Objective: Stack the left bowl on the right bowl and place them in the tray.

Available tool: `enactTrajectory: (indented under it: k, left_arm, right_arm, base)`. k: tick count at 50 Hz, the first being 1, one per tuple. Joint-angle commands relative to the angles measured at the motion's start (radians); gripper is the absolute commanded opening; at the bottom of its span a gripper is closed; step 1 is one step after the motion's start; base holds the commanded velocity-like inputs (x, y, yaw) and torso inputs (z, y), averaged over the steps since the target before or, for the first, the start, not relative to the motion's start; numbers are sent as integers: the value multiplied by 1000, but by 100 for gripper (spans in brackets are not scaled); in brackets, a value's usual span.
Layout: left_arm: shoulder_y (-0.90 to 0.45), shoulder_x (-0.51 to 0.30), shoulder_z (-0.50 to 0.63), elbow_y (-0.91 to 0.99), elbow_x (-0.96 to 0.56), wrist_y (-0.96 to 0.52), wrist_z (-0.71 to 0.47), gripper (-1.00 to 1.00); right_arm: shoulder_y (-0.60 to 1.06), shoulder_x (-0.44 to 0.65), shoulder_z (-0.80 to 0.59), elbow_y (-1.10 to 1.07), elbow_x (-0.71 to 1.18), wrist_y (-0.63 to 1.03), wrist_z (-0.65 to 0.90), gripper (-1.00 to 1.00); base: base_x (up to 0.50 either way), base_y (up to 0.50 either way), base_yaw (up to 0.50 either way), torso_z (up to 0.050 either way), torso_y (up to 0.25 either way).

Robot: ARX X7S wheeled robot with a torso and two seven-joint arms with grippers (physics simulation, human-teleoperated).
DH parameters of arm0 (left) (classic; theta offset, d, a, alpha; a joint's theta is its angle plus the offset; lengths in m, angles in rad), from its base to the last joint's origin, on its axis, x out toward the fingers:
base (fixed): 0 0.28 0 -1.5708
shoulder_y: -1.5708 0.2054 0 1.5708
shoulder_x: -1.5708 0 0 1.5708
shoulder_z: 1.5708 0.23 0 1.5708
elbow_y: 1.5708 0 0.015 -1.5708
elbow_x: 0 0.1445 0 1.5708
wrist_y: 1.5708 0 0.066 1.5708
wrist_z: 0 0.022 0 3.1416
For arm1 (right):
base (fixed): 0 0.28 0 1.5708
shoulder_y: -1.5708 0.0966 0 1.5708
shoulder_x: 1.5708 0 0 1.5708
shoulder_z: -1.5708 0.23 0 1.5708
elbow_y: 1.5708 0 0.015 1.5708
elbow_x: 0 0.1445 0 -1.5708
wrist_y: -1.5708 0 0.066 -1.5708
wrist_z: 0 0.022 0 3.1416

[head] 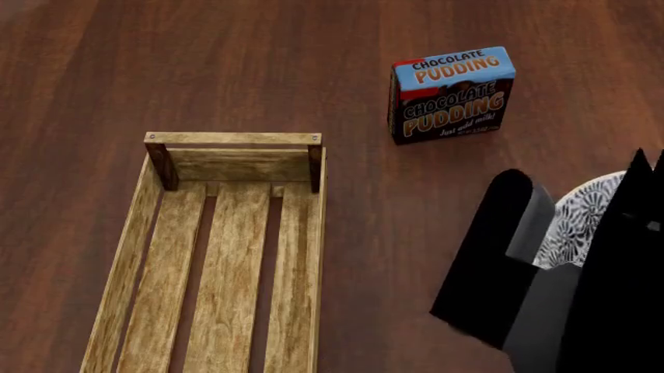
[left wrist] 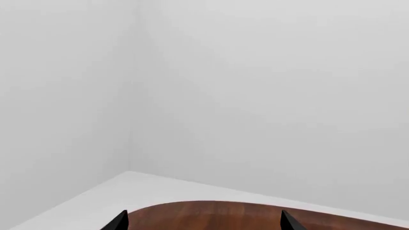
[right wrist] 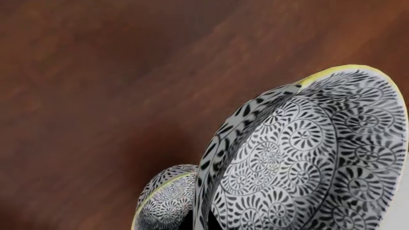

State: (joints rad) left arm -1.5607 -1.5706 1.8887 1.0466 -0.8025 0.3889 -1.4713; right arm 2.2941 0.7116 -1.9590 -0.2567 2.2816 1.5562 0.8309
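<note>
Right gripper at the near right of the head view, dark housing over a patterned bowl; fingertips not visible, so cannot tell whether clamped on it or merely over it. In the right wrist view, large patterned bowl close against the camera, a second, smaller-looking bowl just beyond and below it; not nested. Tray well to that gripper's left on the wooden table, nothing in it; chocolate pudding box ahead of the gripper, upright. Left gripper raised toward the wall, tips spread, holding nothing. Likely step: stacking left bowl on right bowl, before carrying both to tray; advisable to keep rim level, clear near tray wall, lower between slat sides, avoid box.
</note>
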Motion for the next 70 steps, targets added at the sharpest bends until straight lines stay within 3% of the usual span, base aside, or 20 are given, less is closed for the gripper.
enactTrajectory:
  k: [1, 17, 21, 37, 70]
  left_arm:
    - [2, 0, -3, 0, 2, 4, 1, 100]
    - [16, 0, 5, 0, 19, 13, -8, 100]
    - [14, 0, 1, 0, 13, 11, -4, 100]
    - [19, 0, -1, 0, 12, 4, -5, 100]
    - [29, 0, -4, 0, 17, -5, -13, 100]
  right_arm:
    - [62, 19, -199, 29, 207, 14, 290, -100]
    - [62, 76, -356, 24, 419, 15, 568, -100]
    - [62, 109, -368, 17, 408, 15, 560, -100]
    - [61, 175, -409, 15, 36, 13, 176, -100]
    - [-211, 209, -360, 52, -277, -121, 18, -100]
  base:
    - [0, 0, 0, 0, 0]
    - [0, 0, 0, 0, 0]
    - [0, 0, 0, 0, 0]
    - [0, 0, 0, 0, 0]
    - [0, 0, 0, 0, 0]
